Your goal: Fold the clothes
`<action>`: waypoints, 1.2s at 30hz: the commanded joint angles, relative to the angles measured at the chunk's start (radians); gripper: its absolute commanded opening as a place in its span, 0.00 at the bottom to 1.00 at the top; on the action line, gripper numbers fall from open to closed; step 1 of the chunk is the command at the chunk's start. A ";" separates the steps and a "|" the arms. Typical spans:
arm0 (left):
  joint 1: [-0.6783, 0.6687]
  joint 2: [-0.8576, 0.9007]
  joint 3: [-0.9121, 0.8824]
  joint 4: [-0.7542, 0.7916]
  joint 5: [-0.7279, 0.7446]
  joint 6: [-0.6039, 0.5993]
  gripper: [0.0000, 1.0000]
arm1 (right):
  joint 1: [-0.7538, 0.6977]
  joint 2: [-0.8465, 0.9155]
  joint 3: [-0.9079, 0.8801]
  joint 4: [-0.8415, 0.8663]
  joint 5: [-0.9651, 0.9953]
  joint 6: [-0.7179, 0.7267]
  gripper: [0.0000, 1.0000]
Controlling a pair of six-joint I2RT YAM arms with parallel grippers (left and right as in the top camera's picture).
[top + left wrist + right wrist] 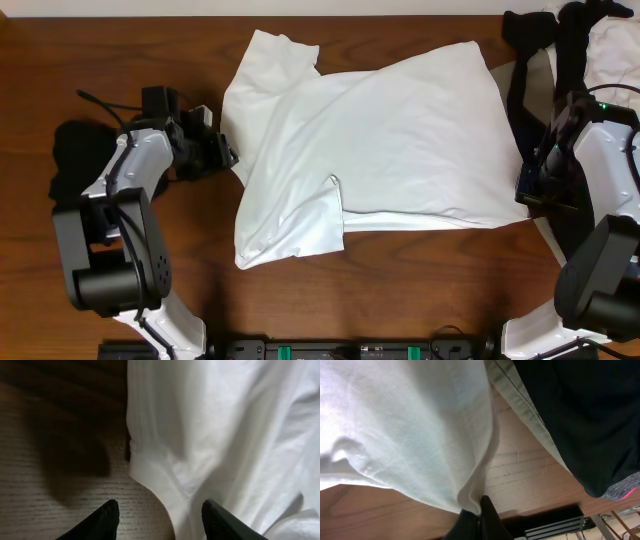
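We see a brown wooden table, and the white T-shirt lies across its middle. It is flat but creased, with one flap reaching toward the far left and another toward the near left. At the far right corner a heap of black clothes lies beside the shirt's right edge. In the right wrist view a beige piece shows between the black cloth and the shirt, and bare wood is visible below it. A dark shape lies by the left arm. It may be another garment, but we cannot tell from above.

The left gripper sits at the shirt's left edge. Its fingers are spread apart and hold nothing, and the stitched hem runs over the wood just ahead of them. The right gripper is at the shirt's right edge, clenched on a fold of the white fabric, which rises slightly off the table there.
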 commanded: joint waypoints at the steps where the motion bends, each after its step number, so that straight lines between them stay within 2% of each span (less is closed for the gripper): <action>1: 0.002 0.050 0.010 0.004 0.011 -0.006 0.56 | -0.006 -0.005 -0.005 0.004 -0.003 0.014 0.01; 6: 0.002 0.093 0.010 0.015 0.011 -0.006 0.56 | -0.006 -0.005 -0.005 0.006 -0.003 0.014 0.01; 7: 0.002 0.095 0.010 0.018 0.011 -0.006 0.50 | -0.006 -0.005 -0.005 0.006 -0.003 0.014 0.01; 9: 0.002 0.096 0.010 0.028 0.011 -0.006 0.15 | -0.006 -0.005 -0.005 0.006 -0.003 0.014 0.01; 10: 0.002 0.096 0.010 0.038 0.011 -0.006 0.06 | -0.006 -0.005 -0.005 0.006 -0.003 0.014 0.01; 16: 0.004 0.095 0.018 0.069 0.011 -0.005 0.06 | -0.006 -0.005 -0.005 0.006 -0.003 0.014 0.01; 26: 0.016 0.091 0.137 0.100 0.001 -0.006 0.06 | -0.006 -0.005 -0.005 0.005 -0.003 0.014 0.01; 31: 0.036 0.091 0.195 0.102 -0.133 -0.030 0.06 | -0.006 -0.005 -0.005 0.006 -0.003 0.014 0.01; 36: 0.060 0.091 0.212 0.103 -0.145 -0.033 0.06 | -0.006 -0.005 -0.005 0.006 -0.003 0.014 0.01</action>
